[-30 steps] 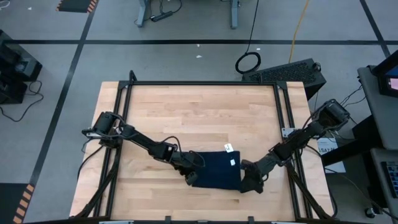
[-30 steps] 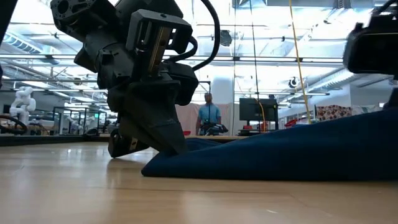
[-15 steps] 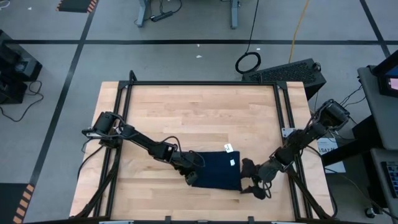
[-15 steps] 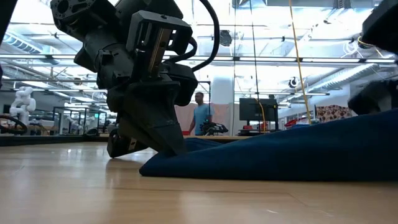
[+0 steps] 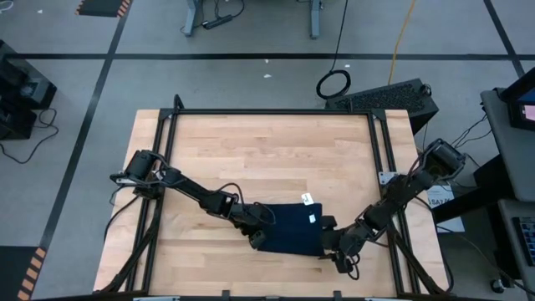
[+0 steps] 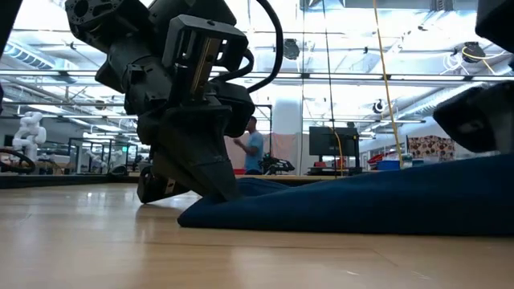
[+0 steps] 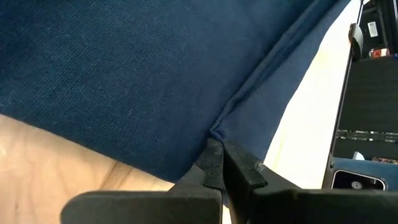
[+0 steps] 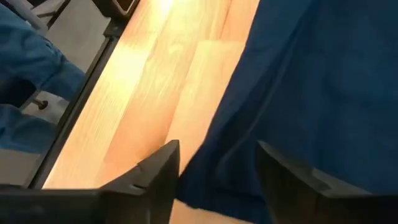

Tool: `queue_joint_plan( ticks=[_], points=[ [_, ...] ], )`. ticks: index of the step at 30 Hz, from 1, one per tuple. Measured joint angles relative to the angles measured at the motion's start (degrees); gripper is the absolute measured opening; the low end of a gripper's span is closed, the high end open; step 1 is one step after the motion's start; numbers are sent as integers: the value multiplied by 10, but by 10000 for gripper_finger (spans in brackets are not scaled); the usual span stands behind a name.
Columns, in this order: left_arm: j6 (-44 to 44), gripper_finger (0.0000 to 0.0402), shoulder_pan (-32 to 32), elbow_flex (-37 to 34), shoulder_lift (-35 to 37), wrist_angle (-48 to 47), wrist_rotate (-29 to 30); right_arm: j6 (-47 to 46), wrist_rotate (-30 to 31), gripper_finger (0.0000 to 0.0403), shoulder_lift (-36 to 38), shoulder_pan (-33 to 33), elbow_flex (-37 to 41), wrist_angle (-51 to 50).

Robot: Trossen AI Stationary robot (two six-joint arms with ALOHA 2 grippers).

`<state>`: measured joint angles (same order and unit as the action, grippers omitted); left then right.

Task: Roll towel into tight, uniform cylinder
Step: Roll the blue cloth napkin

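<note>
Two grippers flank the towel (image 5: 288,230) near the table (image 5: 276,150) front edge: left gripper (image 7: 217,163) pinches its corner, right gripper (image 8: 214,165) spread wide astride its edge.

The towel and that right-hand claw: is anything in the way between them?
Nothing visible is. The right end effector is open at the towel's near right corner, and its wrist view shows cloth lying between its fingers, with bare table beside. The left end effector is shut on the towel's opposite edge.

Towel (image 5: 290,233) on the table (image 5: 276,159), between left gripper (image 5: 256,239) and right gripper (image 5: 328,248).
</note>
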<state>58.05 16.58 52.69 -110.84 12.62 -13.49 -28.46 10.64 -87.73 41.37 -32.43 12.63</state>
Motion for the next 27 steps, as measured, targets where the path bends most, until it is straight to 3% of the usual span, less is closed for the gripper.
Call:
queue_joint_plan(
  ticks=[7, 14, 22, 27],
  points=[
    [-3, 1, 0, 0, 0, -3, 2, -34, -4, 135, -11, 7, 0, 10],
    [-3, 1, -1, -1, 1, 1, 2, -95, -17, 14, -11, 4, 0, 39],
    [-38, 1, -1, -3, 16, -5, 0, -198, -88, 3, -11, -33, 0, 39],
    [-66, 1, 2, -3, 50, 1, -48, -216, -208, 2, -10, -71, 0, 67]
  ],
)
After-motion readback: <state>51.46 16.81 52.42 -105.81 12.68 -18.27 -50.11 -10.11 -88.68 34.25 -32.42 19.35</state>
